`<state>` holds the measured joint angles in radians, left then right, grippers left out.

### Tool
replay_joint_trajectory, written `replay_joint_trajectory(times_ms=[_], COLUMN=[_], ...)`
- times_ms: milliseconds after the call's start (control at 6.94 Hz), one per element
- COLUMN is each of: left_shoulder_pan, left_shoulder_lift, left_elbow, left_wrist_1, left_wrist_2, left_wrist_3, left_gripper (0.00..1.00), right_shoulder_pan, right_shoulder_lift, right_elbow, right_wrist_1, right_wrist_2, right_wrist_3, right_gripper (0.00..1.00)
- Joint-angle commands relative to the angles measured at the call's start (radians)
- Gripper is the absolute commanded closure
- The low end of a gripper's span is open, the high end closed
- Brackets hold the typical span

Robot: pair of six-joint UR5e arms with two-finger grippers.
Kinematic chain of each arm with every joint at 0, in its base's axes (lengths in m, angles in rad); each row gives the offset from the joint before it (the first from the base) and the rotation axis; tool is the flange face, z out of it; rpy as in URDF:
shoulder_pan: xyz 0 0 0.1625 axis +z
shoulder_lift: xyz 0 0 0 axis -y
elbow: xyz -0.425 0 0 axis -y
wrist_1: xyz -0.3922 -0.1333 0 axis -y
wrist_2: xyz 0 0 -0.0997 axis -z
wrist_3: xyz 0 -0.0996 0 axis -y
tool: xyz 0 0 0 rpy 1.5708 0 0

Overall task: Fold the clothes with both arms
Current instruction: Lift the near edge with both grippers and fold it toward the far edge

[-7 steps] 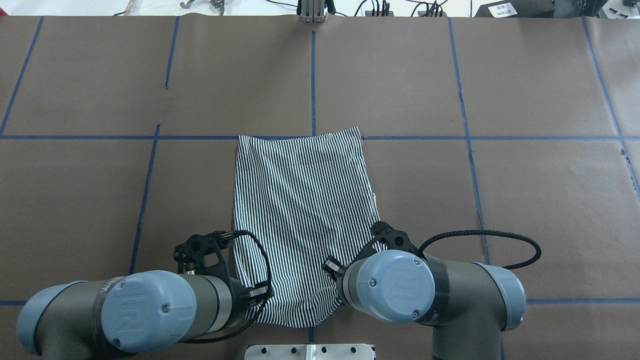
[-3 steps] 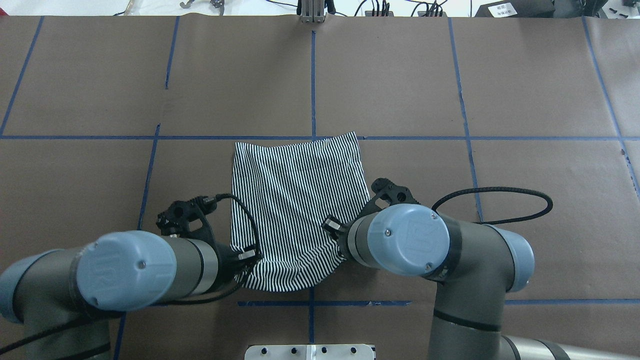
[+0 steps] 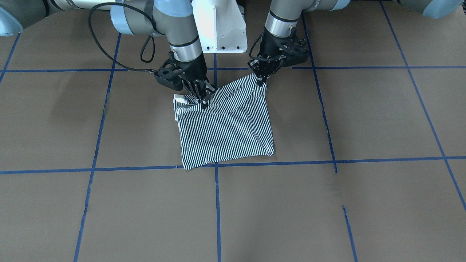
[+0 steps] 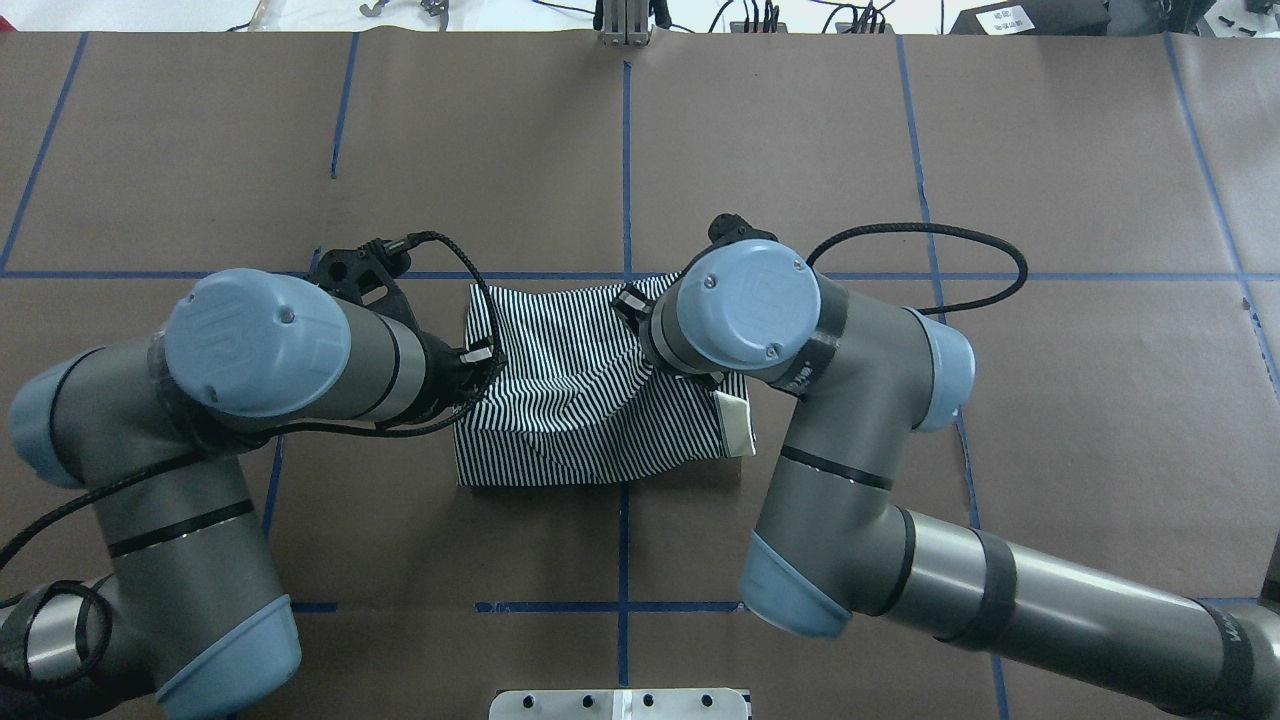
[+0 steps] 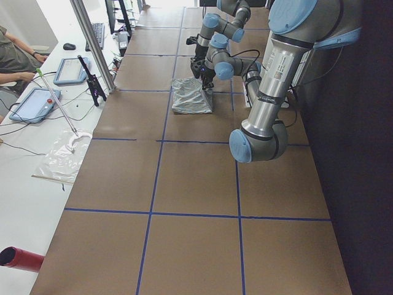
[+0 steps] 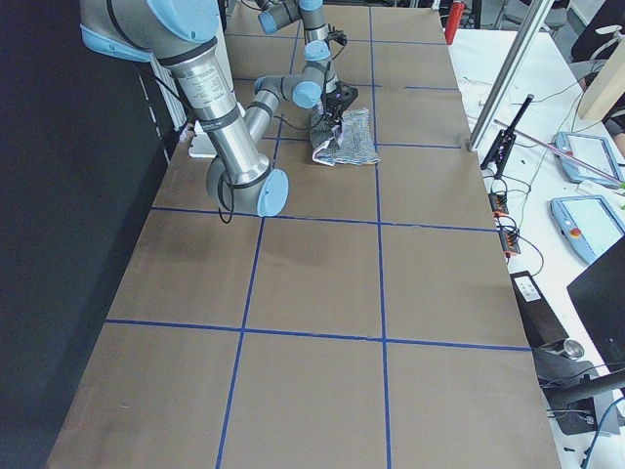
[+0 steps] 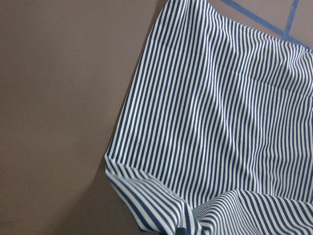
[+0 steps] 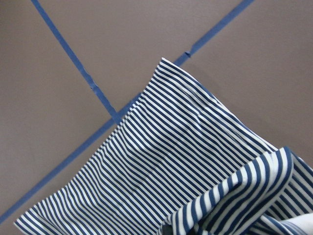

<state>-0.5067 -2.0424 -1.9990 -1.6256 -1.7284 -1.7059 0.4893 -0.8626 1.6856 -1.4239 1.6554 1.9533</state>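
The soft navy-and-white striped polo shirt (image 3: 225,127) looks light and floppy, probably sags mid-span. The left gripper (image 3: 260,80) and right gripper (image 3: 202,103) have their fingers clenched on its edge, a sensible hold.

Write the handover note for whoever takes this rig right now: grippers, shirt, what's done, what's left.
Left gripper: shut on one corner of the striped shirt, held raised.
Right gripper: shut on the same edge, well in from the other corner, beside the cream collar.
Shirt: mid-table, lower layer flat, held edge lifted above it.
Done: a fold is under way; the cloth is doubled along its robot-side edge.
Left: probably bring the held edge to the far edge, lay it down, open both grippers, then make any further folds.
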Motion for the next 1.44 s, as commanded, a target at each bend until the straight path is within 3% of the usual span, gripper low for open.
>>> replay_joint_trajectory(times_ms=[0, 433, 577, 721, 865, 1153, 1298], left_shoulder_pan=[-0.041, -0.052, -0.100, -0.169, -0.261, -0.351, -0.384], left_shoulder_lift=[-0.012, -0.015, -0.045, -0.144, -0.192, -0.188, -0.186], left_elbow=[0.153, 0.192, 0.306, 0.520, 0.674, 0.710, 0.707], left_wrist_1=[-0.138, -0.172, -0.251, -0.366, -0.443, -0.477, -0.480], left_wrist_2=[-0.004, 0.000, 0.001, 0.004, 0.001, -0.019, -0.098], left_wrist_3=[0.019, 0.009, 0.015, 0.063, 0.180, 0.314, 0.319], left_gripper=[1.00, 1.00, 0.30, 0.00, 0.00, 0.00, 0.00], right_shoulder_pan=[0.047, 0.060, 0.077, 0.119, 0.168, 0.250, 0.285], right_shoulder_lift=[0.095, 0.099, 0.123, 0.243, 0.291, 0.287, 0.287], right_elbow=[-0.230, -0.267, -0.315, -0.490, -0.579, -0.653, -0.652], right_wrist_1=[0.120, 0.141, 0.146, 0.146, 0.148, 0.227, 0.226], right_wrist_2=[0.001, 0.001, -0.002, -0.002, 0.006, 0.047, 0.090], right_wrist_3=[-0.020, -0.024, -0.034, -0.097, -0.205, -0.289, -0.338], right_gripper=[1.00, 1.00, 0.90, 0.01, 0.00, 0.00, 0.00])
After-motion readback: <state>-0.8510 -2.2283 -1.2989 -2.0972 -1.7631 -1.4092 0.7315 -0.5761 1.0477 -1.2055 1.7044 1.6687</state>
